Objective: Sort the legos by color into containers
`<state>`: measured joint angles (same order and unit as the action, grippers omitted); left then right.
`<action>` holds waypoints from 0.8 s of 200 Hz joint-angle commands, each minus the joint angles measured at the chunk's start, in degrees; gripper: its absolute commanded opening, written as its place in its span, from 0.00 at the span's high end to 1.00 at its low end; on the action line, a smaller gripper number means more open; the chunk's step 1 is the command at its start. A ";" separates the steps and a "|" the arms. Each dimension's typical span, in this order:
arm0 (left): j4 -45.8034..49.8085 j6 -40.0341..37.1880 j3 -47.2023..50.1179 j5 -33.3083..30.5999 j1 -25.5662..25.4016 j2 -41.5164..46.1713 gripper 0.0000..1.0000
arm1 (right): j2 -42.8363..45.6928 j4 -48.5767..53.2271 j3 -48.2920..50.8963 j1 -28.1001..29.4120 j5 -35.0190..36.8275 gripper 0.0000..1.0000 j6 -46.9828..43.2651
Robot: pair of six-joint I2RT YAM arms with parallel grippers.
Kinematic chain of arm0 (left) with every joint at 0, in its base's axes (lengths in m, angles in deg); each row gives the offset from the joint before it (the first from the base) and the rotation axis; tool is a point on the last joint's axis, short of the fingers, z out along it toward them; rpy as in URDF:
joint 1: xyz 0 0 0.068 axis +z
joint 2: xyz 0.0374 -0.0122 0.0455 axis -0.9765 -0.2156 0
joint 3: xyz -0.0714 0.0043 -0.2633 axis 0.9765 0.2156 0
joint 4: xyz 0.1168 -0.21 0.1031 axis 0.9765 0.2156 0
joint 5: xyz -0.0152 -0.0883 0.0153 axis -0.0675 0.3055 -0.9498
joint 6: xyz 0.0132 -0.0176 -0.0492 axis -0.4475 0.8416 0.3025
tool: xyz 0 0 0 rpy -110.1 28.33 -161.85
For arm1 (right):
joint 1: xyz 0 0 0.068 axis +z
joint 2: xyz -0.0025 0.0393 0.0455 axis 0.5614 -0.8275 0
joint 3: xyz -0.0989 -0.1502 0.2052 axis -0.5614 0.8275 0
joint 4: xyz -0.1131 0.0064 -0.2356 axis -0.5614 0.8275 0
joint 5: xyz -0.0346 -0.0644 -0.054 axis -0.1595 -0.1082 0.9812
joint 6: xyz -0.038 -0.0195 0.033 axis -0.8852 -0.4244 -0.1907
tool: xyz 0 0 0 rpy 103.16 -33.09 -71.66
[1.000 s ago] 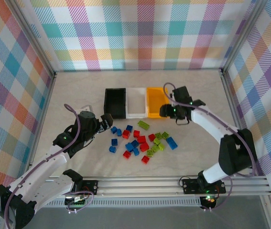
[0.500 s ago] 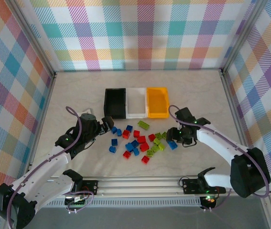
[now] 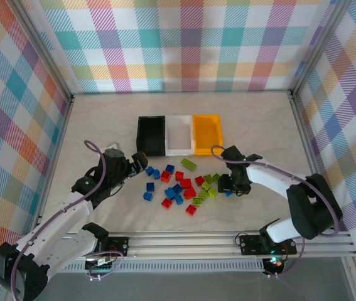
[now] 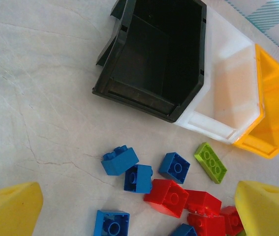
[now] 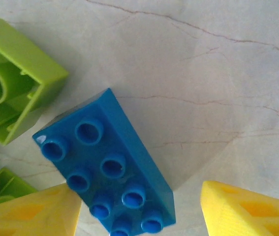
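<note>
Tabletop [image 3: 253,125] | left fingers [image 4: 9,209] spread near lego pile [image 3: 186,184] left edge | right fingers [image 5: 247,209] spread — straddling blue lego [image 5: 107,162]

No text, label, brand or number legible: blue brick [image 5: 109,167] studs blank, black bin [image 4: 139,54] walls unmarked.

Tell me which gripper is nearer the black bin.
Left. The left gripper hovers just in front of the black bin, by its near-left corner. The right gripper sits low over a blue brick, well off to the bin's right.
</note>
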<state>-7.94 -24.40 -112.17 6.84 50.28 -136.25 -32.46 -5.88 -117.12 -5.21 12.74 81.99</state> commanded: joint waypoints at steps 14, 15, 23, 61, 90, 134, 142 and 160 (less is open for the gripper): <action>-0.17 0.53 1.35 0.62 1.10 0.81 0.00 | -3.19 -0.56 -2.89 0.85 1.66 0.38 -1.51; -0.21 0.56 1.35 0.65 1.09 0.78 0.00 | -3.19 -0.56 -2.89 0.85 1.66 0.38 -1.51; -0.32 0.49 1.45 0.77 1.17 0.76 0.00 | -3.67 -0.68 -3.01 0.90 1.55 0.41 -1.54; -0.78 0.41 1.53 1.33 1.44 0.36 0.00 | -3.90 -1.31 -3.05 0.87 0.74 0.53 -1.86; -0.85 0.49 1.44 1.55 1.51 0.10 0.00 | -2.84 -1.61 -2.39 0.85 0.74 0.62 -1.68; -0.26 0.42 1.00 1.40 1.69 0.06 0.00 | 3.04 -0.45 -3.58 0.86 0.71 0.72 -2.29; 0.00 0.29 0.71 1.56 1.74 0.00 0.00 | 5.13 -0.21 -4.68 0.85 0.12 0.73 -2.98; 0.27 -0.06 0.39 2.55 1.69 -0.63 0.00 | 7.39 -0.16 -9.27 0.90 -1.12 0.73 -5.34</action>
<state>-7.92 -24.20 -111.43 7.95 51.20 -136.27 -29.23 -6.27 -119.86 -4.81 13.66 79.83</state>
